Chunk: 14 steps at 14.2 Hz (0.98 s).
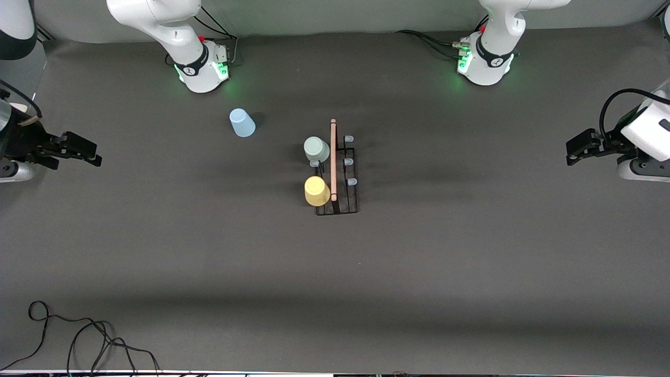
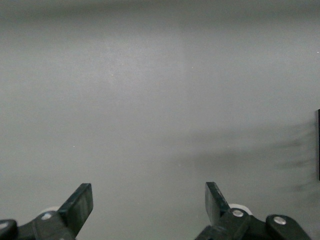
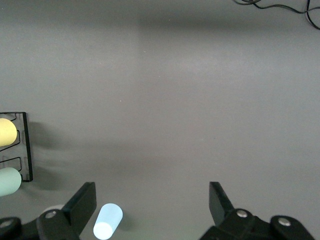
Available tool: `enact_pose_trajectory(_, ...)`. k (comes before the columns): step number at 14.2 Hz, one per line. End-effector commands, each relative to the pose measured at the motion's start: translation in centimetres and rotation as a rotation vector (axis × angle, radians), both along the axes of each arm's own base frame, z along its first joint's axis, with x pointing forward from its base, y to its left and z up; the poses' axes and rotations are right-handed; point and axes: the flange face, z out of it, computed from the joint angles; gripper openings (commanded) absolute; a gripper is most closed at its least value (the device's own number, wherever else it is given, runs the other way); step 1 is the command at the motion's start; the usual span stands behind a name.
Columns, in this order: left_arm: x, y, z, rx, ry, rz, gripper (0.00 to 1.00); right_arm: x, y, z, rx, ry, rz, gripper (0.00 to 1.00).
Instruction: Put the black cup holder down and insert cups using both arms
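Note:
The black cup holder (image 1: 345,193) stands mid-table with its wooden rod handle (image 1: 333,157) on top. The pale grey-green cup (image 1: 316,149) and the yellow cup (image 1: 316,190) sit upside down on prongs on the side toward the right arm's end. The light blue cup (image 1: 242,122) stands upside down on the table near the right arm's base. It also shows in the right wrist view (image 3: 108,221), with the holder's edge (image 3: 25,145). My right gripper (image 1: 89,152) (image 3: 150,200) is open and empty at its end of the table. My left gripper (image 1: 576,152) (image 2: 149,200) is open and empty at the other end.
Black cables (image 1: 89,340) lie on the mat at the near corner at the right arm's end. The arms' green-lit bases (image 1: 207,68) (image 1: 484,65) stand at the table's back edge. Several free prongs (image 1: 349,161) stand on the holder's side toward the left arm's end.

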Motion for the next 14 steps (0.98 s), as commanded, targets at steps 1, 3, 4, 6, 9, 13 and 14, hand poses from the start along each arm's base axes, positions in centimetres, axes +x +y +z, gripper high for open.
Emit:
enact_pose_trajectory(1, -0.6, -0.1, 0.6, 0.017, -0.003, 0.005, 1.0, -1.7, 0.9, 0.5, -0.032, -0.042, 0.007, 1.0)
enact_pose_trajectory(3, -0.6, -0.1, 0.6, 0.018, -0.001, 0.005, 1.0, -0.5, 1.1, 1.1, -0.059, -0.053, 0.006, 1.0)
enact_pose_trajectory(4, -0.6, -0.1, 0.6, 0.018, -0.001, 0.005, 1.0, -0.1, 1.1, 1.3, -0.059, -0.058, 0.008, 1.0)
enact_pose_trajectory(6, -0.6, -0.2, 0.6, 0.017, -0.003, 0.005, 1.0, 0.3, 0.8, 1.5, -0.058, -0.048, 0.003, 1.0)
enact_pose_trajectory(9, -0.6, -0.3, 0.6, 0.018, -0.001, 0.005, 1.0, 1.0, 1.0, 1.0, -0.058, -0.032, 0.001, 1.0)
enact_pose_trajectory(13, -0.7, -0.3, 0.7, 0.018, 0.0, 0.007, 1.0, 0.7, 0.9, 1.0, -0.057, -0.01, 0.001, 1.0)
enact_pose_trajectory(14, -0.7, -0.4, 0.7, 0.018, 0.0, 0.005, 1.0, 0.7, 0.9, 1.0, -0.057, -0.01, 0.001, 1.0)
